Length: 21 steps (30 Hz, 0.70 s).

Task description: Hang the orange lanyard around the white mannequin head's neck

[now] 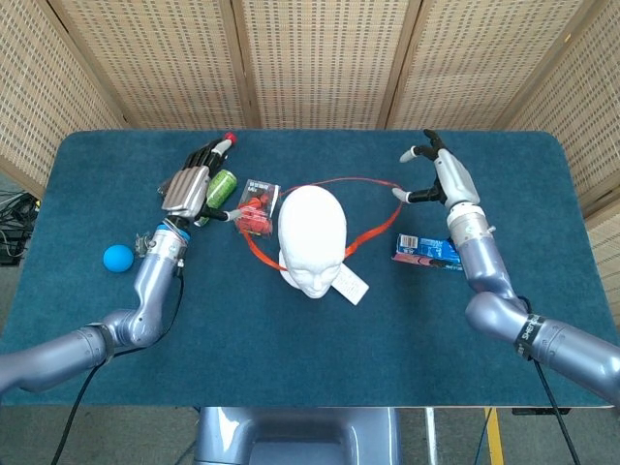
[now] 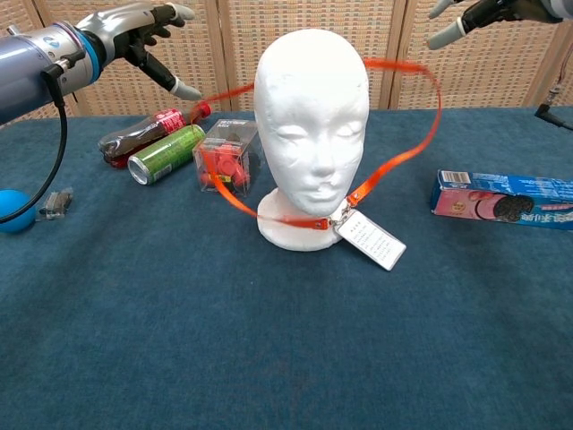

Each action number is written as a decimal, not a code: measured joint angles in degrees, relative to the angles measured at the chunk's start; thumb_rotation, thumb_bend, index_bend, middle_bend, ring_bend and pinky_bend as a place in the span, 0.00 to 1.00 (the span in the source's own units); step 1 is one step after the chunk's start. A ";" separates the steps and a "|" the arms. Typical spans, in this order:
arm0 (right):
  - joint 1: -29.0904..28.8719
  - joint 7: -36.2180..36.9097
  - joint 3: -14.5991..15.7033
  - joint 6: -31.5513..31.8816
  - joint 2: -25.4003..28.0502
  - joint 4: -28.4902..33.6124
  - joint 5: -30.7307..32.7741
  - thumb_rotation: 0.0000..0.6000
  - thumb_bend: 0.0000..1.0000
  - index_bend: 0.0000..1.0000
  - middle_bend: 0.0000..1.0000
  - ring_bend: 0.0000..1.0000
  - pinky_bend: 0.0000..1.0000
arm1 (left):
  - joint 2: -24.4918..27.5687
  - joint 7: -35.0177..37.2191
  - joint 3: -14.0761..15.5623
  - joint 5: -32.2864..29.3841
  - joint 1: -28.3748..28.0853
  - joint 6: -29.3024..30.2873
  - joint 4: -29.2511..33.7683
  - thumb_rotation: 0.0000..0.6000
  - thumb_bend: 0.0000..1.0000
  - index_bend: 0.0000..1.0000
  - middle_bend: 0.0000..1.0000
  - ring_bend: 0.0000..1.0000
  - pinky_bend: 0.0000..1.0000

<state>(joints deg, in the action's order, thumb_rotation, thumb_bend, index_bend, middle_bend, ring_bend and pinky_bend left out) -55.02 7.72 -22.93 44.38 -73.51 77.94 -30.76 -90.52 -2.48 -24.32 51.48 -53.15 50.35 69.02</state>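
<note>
The white mannequin head (image 1: 312, 235) (image 2: 311, 125) stands upright at mid-table. The orange lanyard (image 1: 339, 183) (image 2: 401, 154) loops around it: the front strap lies across the neck's base, while the rear part is blurred in the air behind the head. Its white badge (image 1: 350, 285) (image 2: 369, 240) lies on the cloth by the base. My left hand (image 1: 189, 183) (image 2: 134, 27) hovers to the left with fingers spread, one fingertip close to the strap's end. My right hand (image 1: 437, 174) (image 2: 474, 11) hovers to the right, fingers apart, holding nothing.
Left of the head lie a cola bottle (image 2: 148, 133), a green can (image 2: 166, 152) and a clear box of red pieces (image 2: 224, 159). A blue ball (image 2: 11, 211) and a small clip (image 2: 55, 203) sit far left. A blue cookie box (image 2: 506, 199) lies right.
</note>
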 measured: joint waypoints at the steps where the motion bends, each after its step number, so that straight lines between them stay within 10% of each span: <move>1: -0.04 -0.02 0.05 0.03 -0.58 -0.73 -0.52 1.00 0.03 0.12 0.00 0.00 0.00 | -0.37 0.77 0.04 0.70 -0.05 0.03 -0.65 1.00 0.00 0.00 0.00 0.00 0.00; 21: 8.14 -1.76 1.13 13.98 4.61 5.62 -18.13 1.00 0.00 0.12 0.00 0.00 0.00 | 8.75 3.14 4.61 14.03 8.53 13.24 8.84 1.00 0.00 0.00 0.00 0.00 0.00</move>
<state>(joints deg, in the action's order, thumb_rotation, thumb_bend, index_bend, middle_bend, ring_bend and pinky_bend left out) -46.88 5.96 -21.80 58.35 -68.90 83.56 -48.89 -81.77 0.67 -19.71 65.50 -44.62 63.59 77.86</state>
